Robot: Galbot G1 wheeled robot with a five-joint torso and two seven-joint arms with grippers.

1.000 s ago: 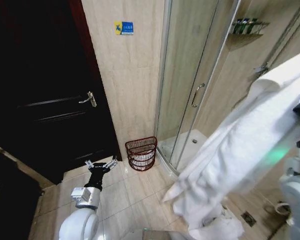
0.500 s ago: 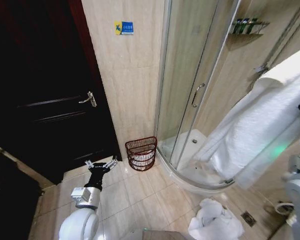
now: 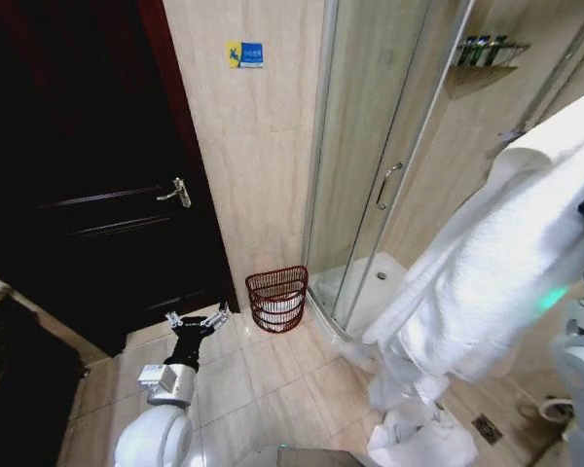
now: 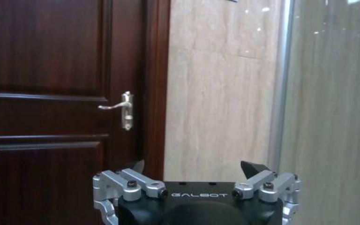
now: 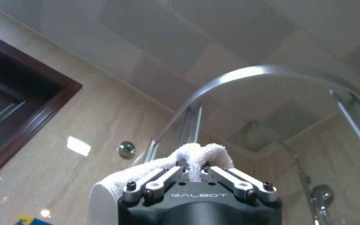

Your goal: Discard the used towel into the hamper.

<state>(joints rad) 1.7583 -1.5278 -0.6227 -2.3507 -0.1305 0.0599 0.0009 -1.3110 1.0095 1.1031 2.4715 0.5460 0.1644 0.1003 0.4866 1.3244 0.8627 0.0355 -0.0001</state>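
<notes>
**Towel aloft, hamper waiting by the shower**

A curved glass shower enclosure (image 3: 370, 175) with a chrome handle fills the head view from 12 to 2 o'clock, beside a dark reddish-brown wooden door (image 3: 88, 195) at 9 to 10 o'clock, beige stone wall between them. Over the pale tiled floor (image 3: 263, 379), a large white terry towel (image 3: 487, 282) hangs from 2 o'clock down to 5 o'clock, a separate white towel bunched on the tiles.

The towel looks soft, limp and light but bulky; it will likely sag, swing and trail, so a pinch on a gathered fold near its top edge seems the sound hold, as taken here. In the right wrist view the right tool (image 5: 198, 174) has its fingers closed tight on a puff of white cloth, pointing up toward the ceiling.

The small round dark reddish-brown open-weave wire hamper (image 3: 276, 298) stands on the floor at centre, against the wall, just beside the shower's edge, something white inside. It stands well apart from the towel, which is not yet over it.

The left tool (image 3: 197, 319) hangs low at 7 o'clock, fingers spread wide and empty, facing the silver lever door handle (image 4: 123, 110).
</notes>
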